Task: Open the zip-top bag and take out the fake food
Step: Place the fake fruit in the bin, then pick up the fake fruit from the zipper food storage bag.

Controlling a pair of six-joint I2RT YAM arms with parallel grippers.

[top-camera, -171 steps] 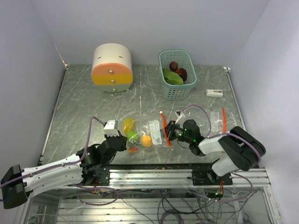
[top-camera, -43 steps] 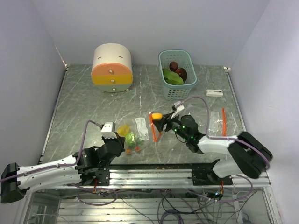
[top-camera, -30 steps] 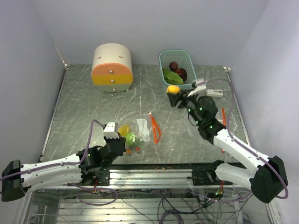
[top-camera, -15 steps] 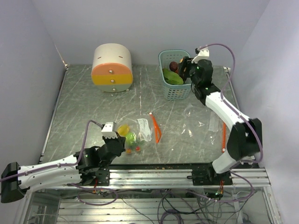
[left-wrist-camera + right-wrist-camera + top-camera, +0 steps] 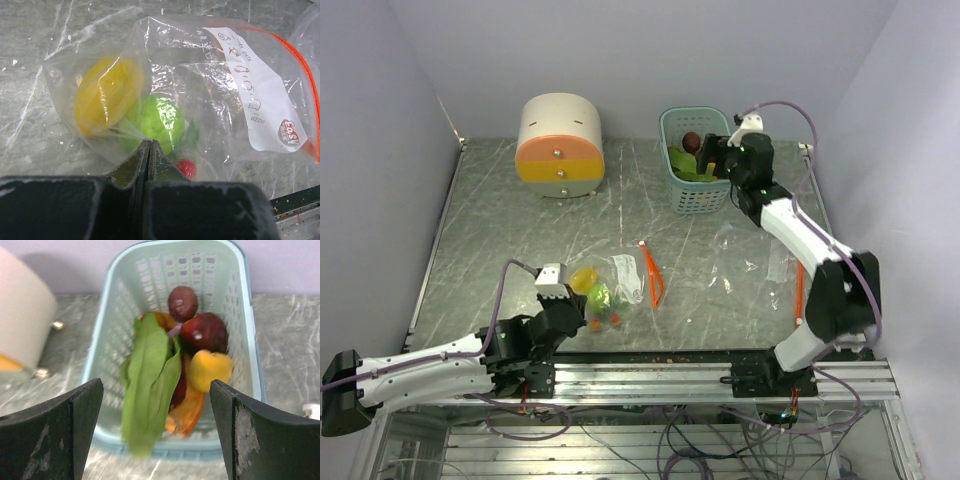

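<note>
The zip-top bag [image 5: 616, 283] lies open near the front of the table, its orange zip edge [image 5: 655, 276] toward the right. Inside the bag [image 5: 235, 100] are fake food pieces: a yellow fruit [image 5: 107, 95], a lime-green fruit [image 5: 156, 122] and a small red piece [image 5: 186, 168]. My left gripper [image 5: 149, 143] is shut, pinching the bag's film at its near corner. My right gripper [image 5: 155, 385] hangs open above the basket [image 5: 251, 340], nothing between its fingers. In the basket lie a green leaf [image 5: 149, 377], dark red pieces [image 5: 205, 332] and a yellow-orange fruit [image 5: 211, 369].
The round cream-and-orange drawer box [image 5: 560, 135] stands at the back left, left of the basket [image 5: 692, 203]. A second clear bag [image 5: 748, 258] with an orange strip [image 5: 798, 288] lies on the right, under my right arm.
My right arm carried an orange fruit from the bag up to the basket and opened; the fruit now lies in the basket. The left gripper kept its pinch on the bag.
</note>
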